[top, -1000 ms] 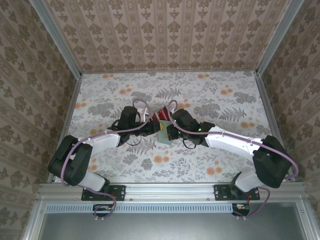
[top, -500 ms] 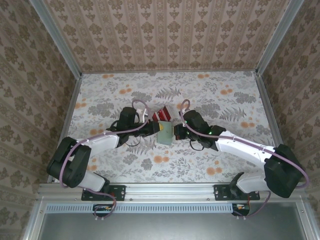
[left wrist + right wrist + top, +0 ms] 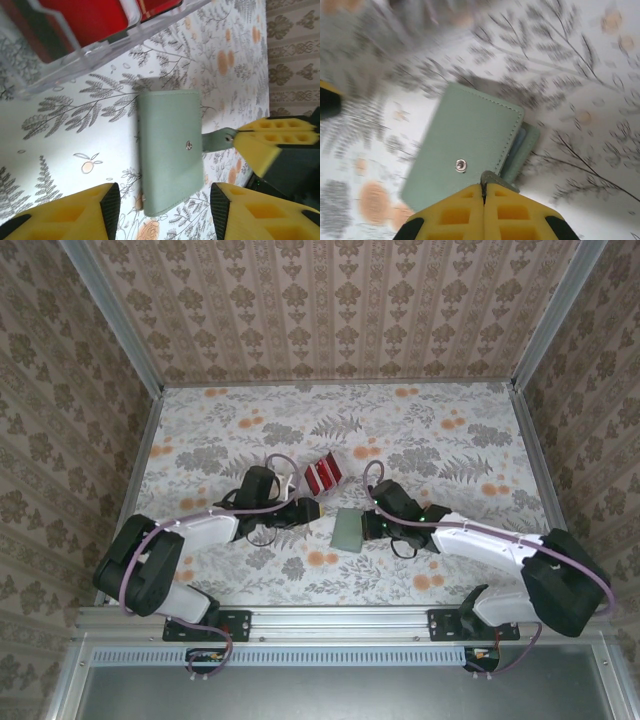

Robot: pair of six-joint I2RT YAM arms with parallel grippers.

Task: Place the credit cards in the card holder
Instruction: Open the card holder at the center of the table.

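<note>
Card holder [image 3: 347, 530] pulled down-frame off credit cards [image 3: 322, 473]; right tool [image 3: 484, 189] clamps its tab [image 3: 217, 140], left tool [image 3: 162, 200] parted, empty. Repositioning; next probably unfold it.

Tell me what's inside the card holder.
The holder is folded shut; a sliver of bluish lining shows at one edge. Its pockets are covered, so any contents are hidden. The red cards lie apart from it.

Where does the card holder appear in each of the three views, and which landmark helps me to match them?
Top external: card holder mid-table, between both wrists.
Left wrist: card holder in the middle.
Right wrist: card holder in the middle, tilted.
Landmark: right gripper pinching its tab.
</note>
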